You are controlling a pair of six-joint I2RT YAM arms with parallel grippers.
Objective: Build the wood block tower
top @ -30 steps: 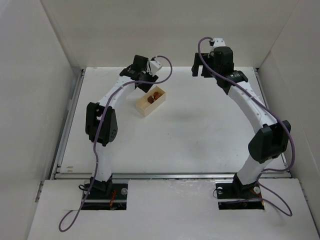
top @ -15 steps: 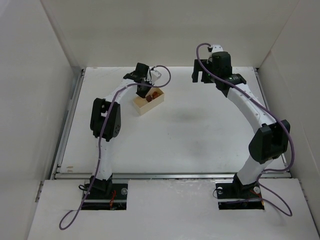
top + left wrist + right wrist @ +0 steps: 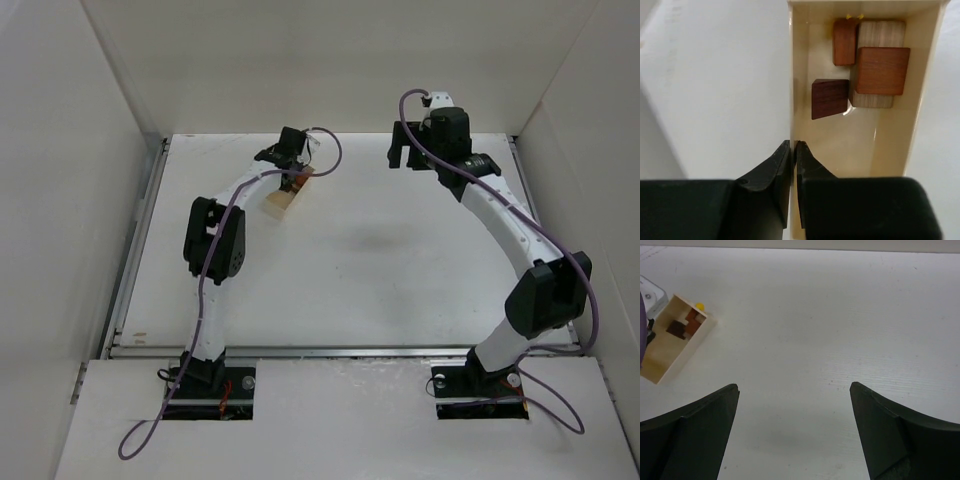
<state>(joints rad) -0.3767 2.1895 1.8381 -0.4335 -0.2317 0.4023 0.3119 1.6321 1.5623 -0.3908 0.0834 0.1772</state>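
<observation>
Four wood blocks (image 3: 882,70) lie at the far end of the wooden tray (image 3: 855,150). The left pincer (image 3: 792,147) clamps its side wall, and the right pincer (image 3: 794,386) gapes wide. Tipping them out probably comes next.

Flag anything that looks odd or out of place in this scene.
The left gripper is clamped on the side wall of the tray, not on a block. The blocks lie jumbled at its far end, the reddish-orange cube resting across the tan oblong. Nothing looks spilled or damaged.
</observation>
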